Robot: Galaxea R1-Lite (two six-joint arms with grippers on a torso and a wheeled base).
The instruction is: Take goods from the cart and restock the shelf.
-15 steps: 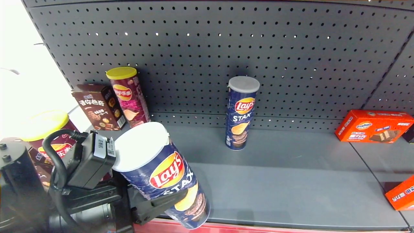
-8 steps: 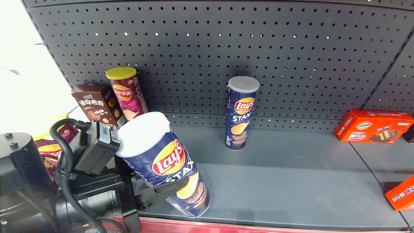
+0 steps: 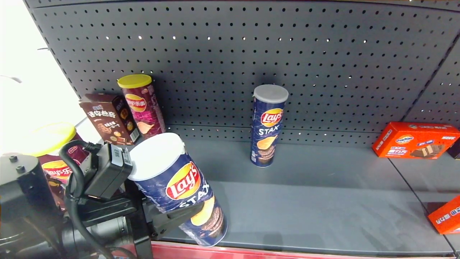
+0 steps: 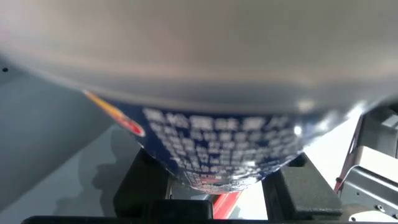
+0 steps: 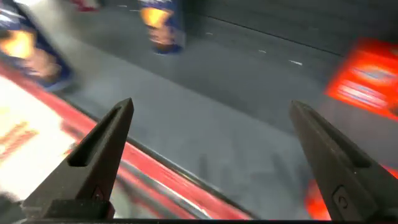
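Observation:
My left gripper (image 3: 174, 217) is shut on a blue chips can with a white lid (image 3: 176, 183), held tilted with the lid toward me over the shelf's (image 3: 323, 201) front left edge. In the left wrist view the can (image 4: 205, 93) sits between the two black fingers (image 4: 142, 186). I cannot tell whether its base touches the shelf. A second blue can with a grey lid (image 3: 267, 126) stands upright near the pegboard back. My right gripper (image 5: 211, 106) is open with nothing between its fingers, in front of the shelf's red front edge (image 5: 155, 168).
A purple can with a yellow lid (image 3: 142, 106) and a brown cookie box (image 3: 109, 122) stand at the back left. Another yellow-lidded can (image 3: 54, 151) is at the far left. Orange boxes lie at the right (image 3: 415, 140) and front right (image 3: 445, 216). The shelf's middle is bare.
The left gripper lifted the blue can up and farther over the shelf, then eased it slightly down and left. The standing can and the boxes have not moved.

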